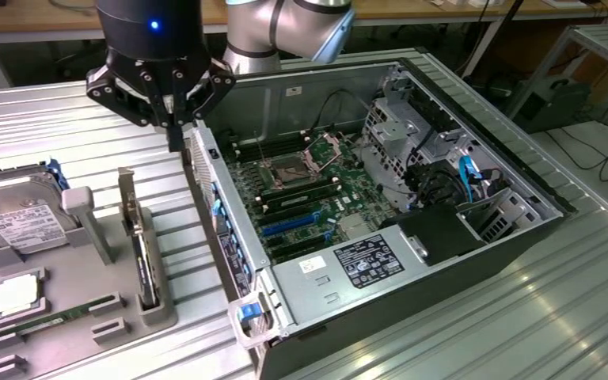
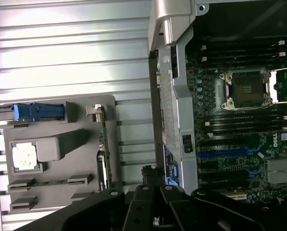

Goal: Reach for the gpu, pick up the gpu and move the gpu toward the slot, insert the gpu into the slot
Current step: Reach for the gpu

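**One closed tool over the case rim, gpu parked in its holder**

One grey holder [image 1: 82,277] sits at the near end of the ribbed metal tabletop [image 1: 557,317], on the exterior view's left. Nearest in it lies a slim green memory stick [image 1: 45,323], with a square processor chip [image 1: 16,294] just behind it. Farther back a silver hard drive [image 1: 19,222] with a white label leans in its cradle.

The gpu [image 1: 143,261] stands on edge in a slot along the holder's right side. Its silver bracket points toward the far end, and nothing is gripping it. In the wrist view the same card [image 2: 103,144] shows as a thin strip in the holder, well apart from the fingers.

To the exterior view's right of the holder lies an open computer case [image 1: 494,150] on its side. The motherboard [image 1: 304,198] is exposed inside, with blue expansion slots [image 1: 294,224] on its near part and the processor socket [image 1: 288,168] beyond them.

The tool [image 1: 174,131] hangs above the case's left rim, beyond the holder's far end. Its fingers are pressed together, with nothing between them. In the wrist view the tool [image 2: 153,192] sits over that same rim, between the holder and the motherboard.

Behind it the grey arm [image 1: 283,32] rises toward the far benches.
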You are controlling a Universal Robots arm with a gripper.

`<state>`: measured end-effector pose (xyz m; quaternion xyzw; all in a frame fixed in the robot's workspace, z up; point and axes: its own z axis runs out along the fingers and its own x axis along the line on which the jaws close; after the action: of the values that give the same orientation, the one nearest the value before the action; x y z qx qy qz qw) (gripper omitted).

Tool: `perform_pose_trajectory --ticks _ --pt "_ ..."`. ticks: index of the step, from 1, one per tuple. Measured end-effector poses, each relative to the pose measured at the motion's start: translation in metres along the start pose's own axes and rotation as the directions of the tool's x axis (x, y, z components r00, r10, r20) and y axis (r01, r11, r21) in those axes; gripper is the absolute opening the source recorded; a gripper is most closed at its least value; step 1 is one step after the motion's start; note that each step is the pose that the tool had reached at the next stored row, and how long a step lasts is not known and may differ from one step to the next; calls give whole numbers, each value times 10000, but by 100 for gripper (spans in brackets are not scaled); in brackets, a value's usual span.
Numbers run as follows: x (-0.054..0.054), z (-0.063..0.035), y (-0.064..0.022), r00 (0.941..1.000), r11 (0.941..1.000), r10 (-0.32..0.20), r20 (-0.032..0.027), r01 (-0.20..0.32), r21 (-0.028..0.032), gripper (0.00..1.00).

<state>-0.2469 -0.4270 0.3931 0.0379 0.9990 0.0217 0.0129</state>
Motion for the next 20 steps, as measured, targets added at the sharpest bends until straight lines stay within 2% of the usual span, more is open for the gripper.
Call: perform_pose_trajectory --ticks 8,20 --pt "113 -5 -53 10000 10000 0 0 0 0 11" --pt "382 -14 -137 10000 10000 0 0 0 0 11"
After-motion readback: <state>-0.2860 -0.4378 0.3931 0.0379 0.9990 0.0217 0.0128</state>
